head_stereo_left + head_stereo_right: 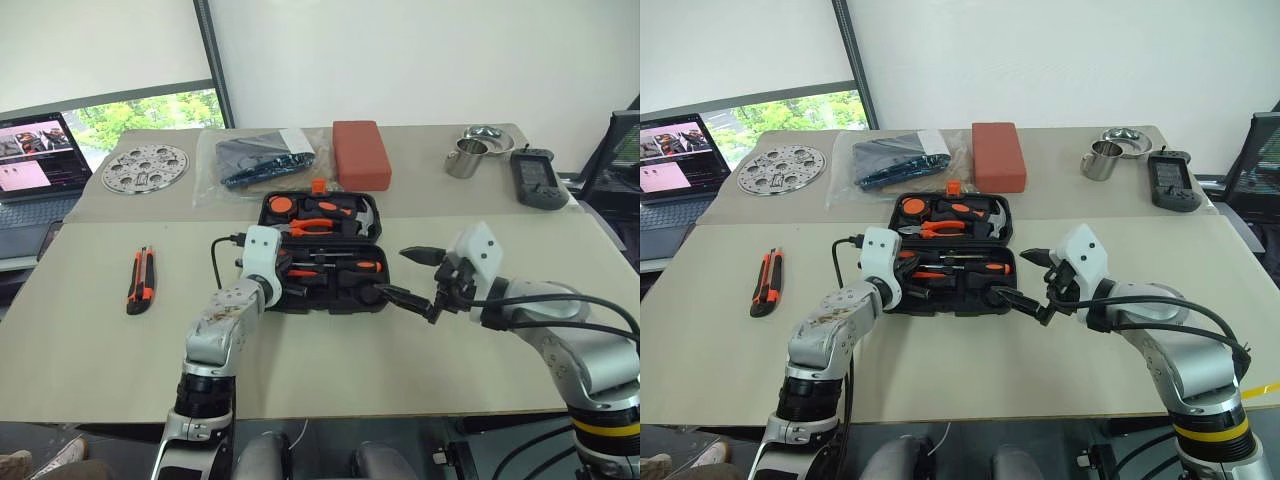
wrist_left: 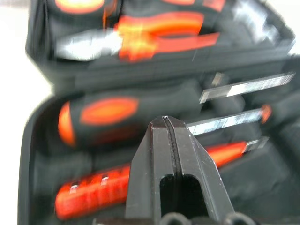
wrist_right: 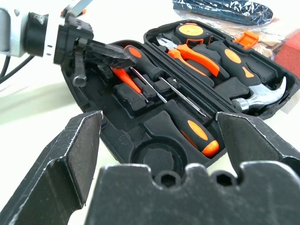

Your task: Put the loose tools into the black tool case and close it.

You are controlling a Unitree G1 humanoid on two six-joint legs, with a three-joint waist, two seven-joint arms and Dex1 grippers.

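The utility knife [image 1: 141, 279] lies loose on the desk [image 1: 90, 350], well left of the left gripper [image 3: 110, 54], so the job looks only partly done. That gripper's fingers are pressed together, empty, over the open tool case [image 1: 322, 300], beside the two screwdrivers [image 3: 161, 84] slotted there. The right gripper [image 1: 418, 277] stands wide, empty, beside the case. Closing remains.

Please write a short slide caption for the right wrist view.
Open right gripper faces the open black tool case; shut left gripper over the screwdrivers.
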